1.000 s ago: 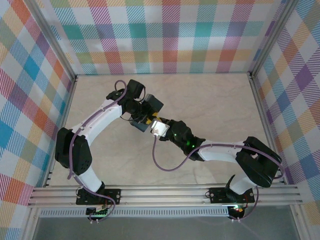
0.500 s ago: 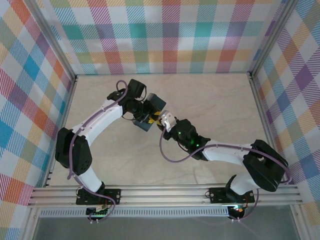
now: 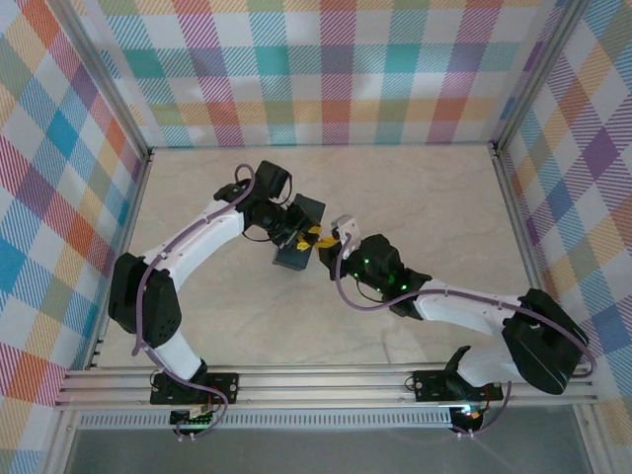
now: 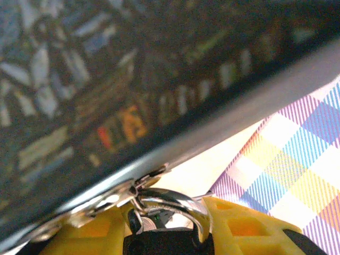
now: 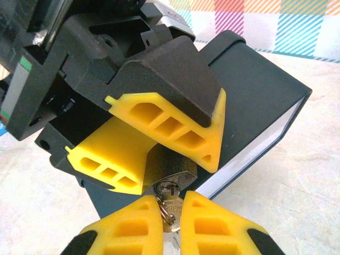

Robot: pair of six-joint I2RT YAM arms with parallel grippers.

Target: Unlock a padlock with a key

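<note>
Padlock (image 5: 169, 170): a small brownish body near the middle of the worktop (image 3: 425, 197), held at the edge of the box (image 5: 255, 101). Its keyhole faces 6 o'clock in the right wrist view.
Left end effector (image 4: 166, 237): pressed onto the padlock, with one yellow finger (image 5: 175, 127) on each side of the body.
Shackle (image 4: 175, 197): a silvery loop threaded through a metal clasp (image 4: 146, 178) on the box's rim. The left wrist view is blurred here, so I cannot tell whether it is latched.
Key (image 5: 169, 217): a thin grey sliver just below the keyhole, at 6 o'clock of the padlock. Its tip seems to sit in the slot, though the fingers hide most of the blade.
Right end effector (image 5: 171, 207): its two yellow fingers pinch the key between them and point toward 12 o'clock at the padlock.
Box: dark with a pale edge strip. It lies at 1 o'clock of the padlock, tilted, directly behind the left fingers.
Overhead: the two end effectors meet tip to tip, the right one at 3 o'clock of the left one.
</note>
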